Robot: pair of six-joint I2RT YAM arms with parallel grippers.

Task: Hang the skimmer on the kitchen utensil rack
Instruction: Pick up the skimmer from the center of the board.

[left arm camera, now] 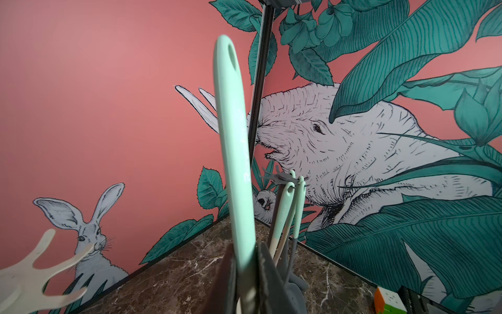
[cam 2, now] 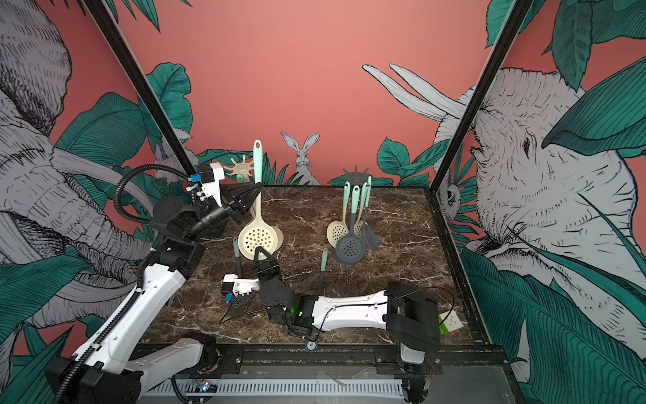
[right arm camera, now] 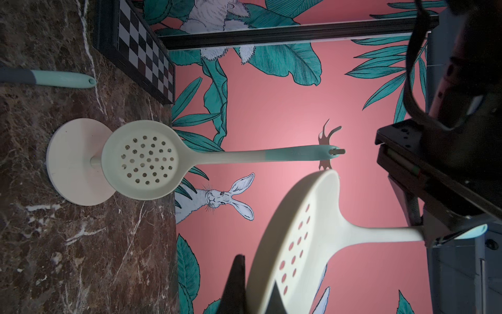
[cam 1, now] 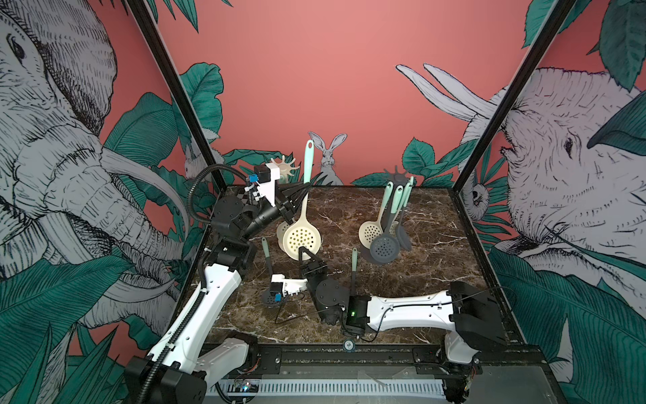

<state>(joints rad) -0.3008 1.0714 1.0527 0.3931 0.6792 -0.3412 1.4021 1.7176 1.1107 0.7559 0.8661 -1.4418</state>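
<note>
We see the skimmer (cam 1: 302,239) (cam 2: 258,238) held up in the air, with its handle pointing up and its round bowl with holes at the bottom. It is over the back left part of the table (cam 1: 419,280), just beside the cream rack (cam 1: 285,167) (cam 2: 242,168). The hole at the top of its handle is not on a hook.

The left gripper (cam 1: 302,194) (cam 2: 255,196) is closed tight on the middle of the handle. In the left wrist view its dark fingers (left arm camera: 269,277) squeeze the green handle (left arm camera: 233,136) from both sides. The right gripper (cam 1: 303,251) (cam 2: 259,250) is closed on the bottom edge of the bowl. In the right wrist view its fingers (right arm camera: 236,285) pinch the rim.

Another cream skimmer (right arm camera: 141,160) hangs on the cream rack. The gray rack (cam 1: 396,175) (cam 2: 356,172) stands farther right, with a few skimmers hanging on it. One is a gray skimmer (cam 1: 383,249).

Two dark skimmers lie flat on the table. One (cam 1: 266,252) is near the left arm and one (cam 1: 354,266) is by the right arm.
</note>
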